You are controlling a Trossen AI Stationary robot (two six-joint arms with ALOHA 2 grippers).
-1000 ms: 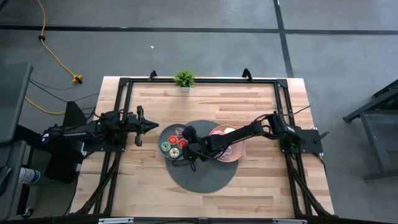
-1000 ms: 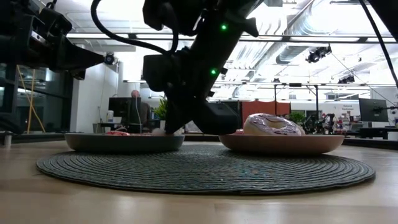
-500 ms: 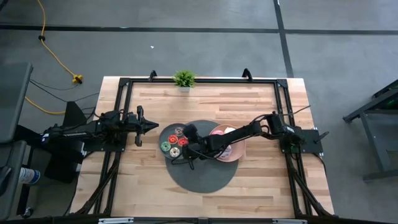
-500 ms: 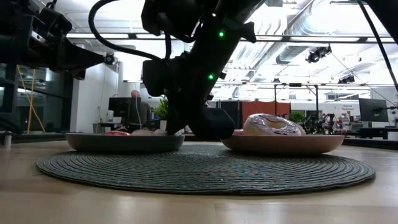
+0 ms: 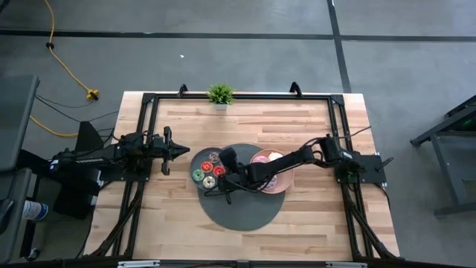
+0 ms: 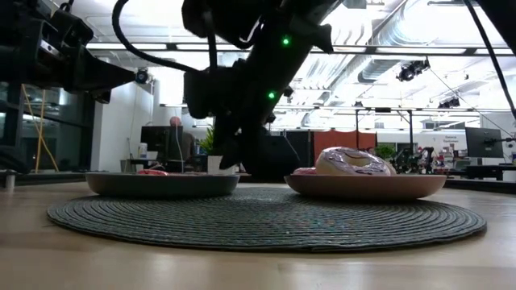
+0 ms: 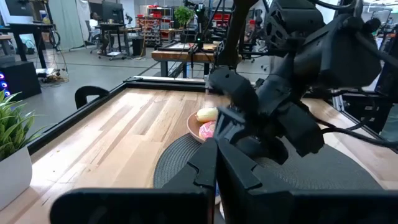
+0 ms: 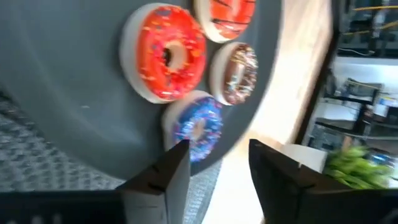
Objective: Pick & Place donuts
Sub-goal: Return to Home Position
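Several small donuts lie on the grey plate [image 5: 195, 165]: a red one [image 8: 165, 53], a brown one [image 8: 236, 71], a blue one [image 8: 198, 124] and a green one [image 5: 198, 176]. My right gripper [image 8: 217, 152] hovers open just over this plate's edge [image 5: 217, 179]. The blue donut rests flat on the plate just beyond one fingertip [image 8: 177, 152]. Larger iced donuts [image 6: 352, 161] sit on the pink plate [image 5: 282, 182]. My left gripper [image 5: 186, 151] waits shut left of the grey plate, holding nothing.
Both plates stand on a round dark woven mat [image 5: 242, 212] at the table's middle. A small potted plant [image 5: 220, 94] stands at the far edge. A black frame runs around the wooden tabletop. My right arm stretches over the pink plate.
In the low view my right gripper has risen a little from between the two plates. The plates and the donuts on them have stayed where they were.
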